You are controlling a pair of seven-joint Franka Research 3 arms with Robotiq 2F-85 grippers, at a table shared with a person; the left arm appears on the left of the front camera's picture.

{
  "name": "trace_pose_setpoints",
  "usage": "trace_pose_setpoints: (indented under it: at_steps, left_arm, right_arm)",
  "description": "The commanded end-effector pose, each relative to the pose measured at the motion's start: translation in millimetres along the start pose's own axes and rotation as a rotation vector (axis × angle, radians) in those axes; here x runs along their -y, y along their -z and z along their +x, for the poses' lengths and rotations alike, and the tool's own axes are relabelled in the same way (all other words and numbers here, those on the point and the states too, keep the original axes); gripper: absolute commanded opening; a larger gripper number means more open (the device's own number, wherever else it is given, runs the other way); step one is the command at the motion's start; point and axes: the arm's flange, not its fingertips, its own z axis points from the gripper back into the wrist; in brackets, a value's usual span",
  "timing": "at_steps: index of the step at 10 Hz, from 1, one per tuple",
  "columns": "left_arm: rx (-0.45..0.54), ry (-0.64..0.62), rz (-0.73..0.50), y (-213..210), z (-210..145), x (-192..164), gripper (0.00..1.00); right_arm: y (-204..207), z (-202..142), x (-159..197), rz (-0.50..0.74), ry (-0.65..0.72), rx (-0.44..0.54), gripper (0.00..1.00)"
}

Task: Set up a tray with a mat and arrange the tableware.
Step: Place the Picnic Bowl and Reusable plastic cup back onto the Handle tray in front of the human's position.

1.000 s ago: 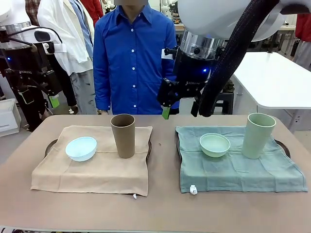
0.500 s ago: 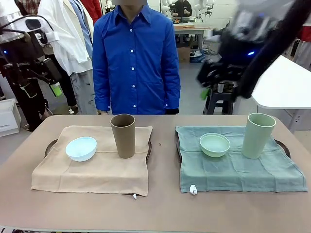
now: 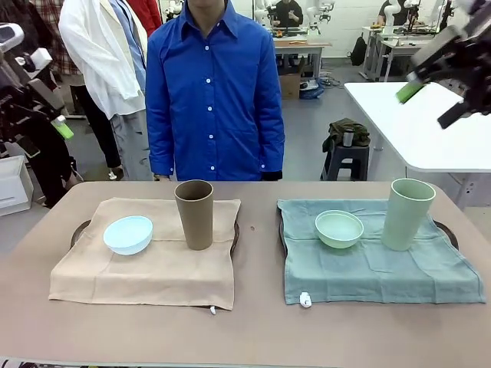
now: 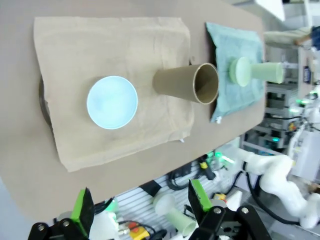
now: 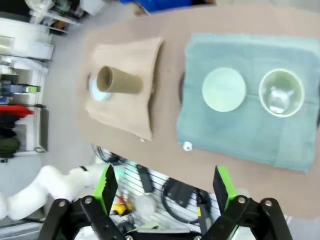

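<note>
Now both arms have pulled back: right tool (image 3: 437,96) went from over the table centre a second ago to high up at the far right; left tool (image 3: 46,115) retreated to the left edge. Both jaws wide open, holding nothing. Reads as layout finished. Far below the left tool (image 4: 142,207): light blue bowl (image 4: 112,102) and tan tumbler (image 4: 186,83) on the tan mat (image 4: 105,40). Below the right tool (image 5: 165,192): pale green bowl (image 5: 223,89) and pale green tumbler (image 5: 281,92) on the green mat (image 5: 240,135).
</note>
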Motion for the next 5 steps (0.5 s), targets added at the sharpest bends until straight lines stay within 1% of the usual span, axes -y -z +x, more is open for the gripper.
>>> trace_pose_setpoints:
  at_steps: [1, 2, 3, 4, 5]
  left_arm:
    - [-0.024, -0.015, -0.112, -23.4, 2.9, -13.8, 1.0]
    - [-0.035, -0.015, -0.124, -29.0, 1.4, -19.9, 1.0]
    - [-0.031, 0.045, -0.057, -32.9, -4.6, -16.8, 1.0]
    - [-0.018, -0.027, -0.09, -21.4, -5.3, -20.6, 1.0]
    - [-0.018, -0.027, -0.09, -21.4, -5.3, -20.6, 1.0]
  right_arm:
    - [-12.5, -23.1, 29.3, 0.178, 0.005, 0.017, 1.0]
    - [-19.2, -27.9, 40.8, 0.231, 0.027, 0.011, 1.0]
    - [-16.4, -28.7, 40.7, 0.176, 0.041, -0.024, 1.0]
    - [-27.3, -19.2, 29.3, 0.164, 0.022, 0.039, 1.0]
    - [-27.3, -19.2, 29.3, 0.164, 0.022, 0.039, 1.0]
